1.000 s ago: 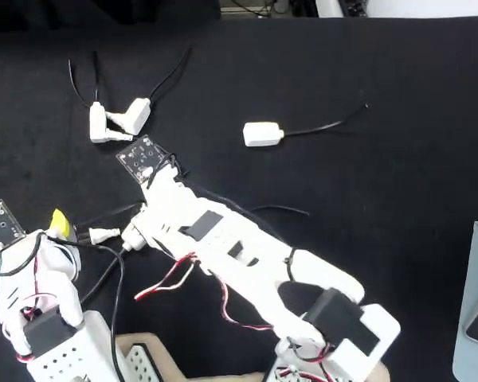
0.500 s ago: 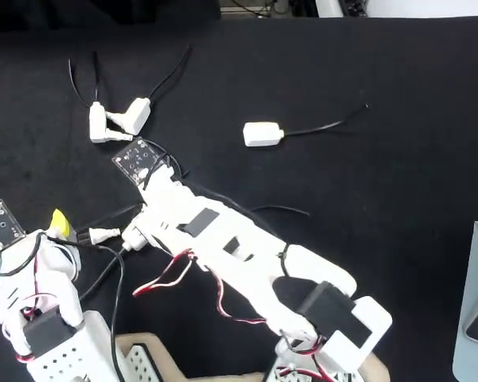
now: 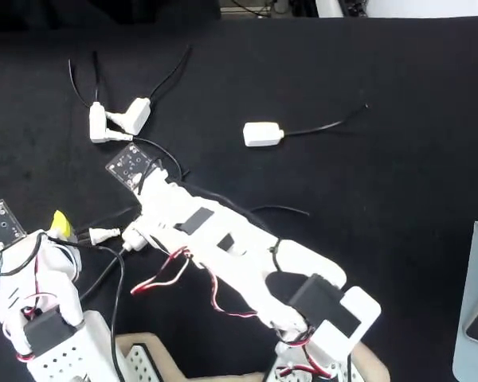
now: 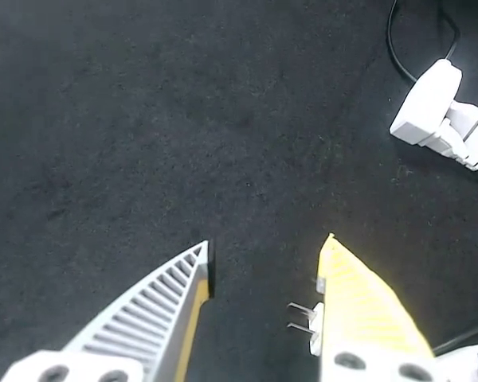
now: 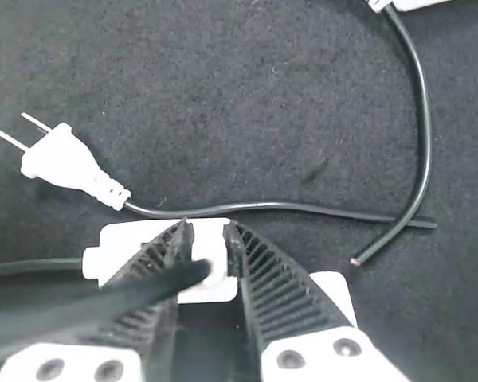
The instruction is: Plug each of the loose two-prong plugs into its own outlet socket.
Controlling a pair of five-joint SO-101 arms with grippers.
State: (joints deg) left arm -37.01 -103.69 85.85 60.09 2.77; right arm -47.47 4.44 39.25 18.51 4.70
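My left gripper [image 4: 267, 243] stands open low over the black cloth with nothing between its fingers. The prongs of a loose two-prong plug [image 4: 303, 317] stick out beside its yellow finger [image 3: 60, 223]; the same plug [image 3: 103, 235] lies by the right arm's wrist. My right gripper [image 5: 205, 227] is shut on a white connector block [image 5: 211, 282] with a black lead; plug or socket, I cannot tell. Just beyond it lies a loose plug [image 5: 64, 163], prongs pointing left. Two white connectors [image 3: 115, 121] touch at the far left. A lone white socket [image 3: 263, 134] lies mid-table.
The long right arm [image 3: 215, 239] crosses the table's middle with red wires hanging off it. Black leads [image 5: 418, 127] curl over the cloth near both grippers. A blue-grey bin [image 3: 476, 306] stands at the right edge.
The right arm has swung slightly to the left, and its wrist board has shifted left and a little nearer. The left arm and the plugs on the cloth have stayed put.
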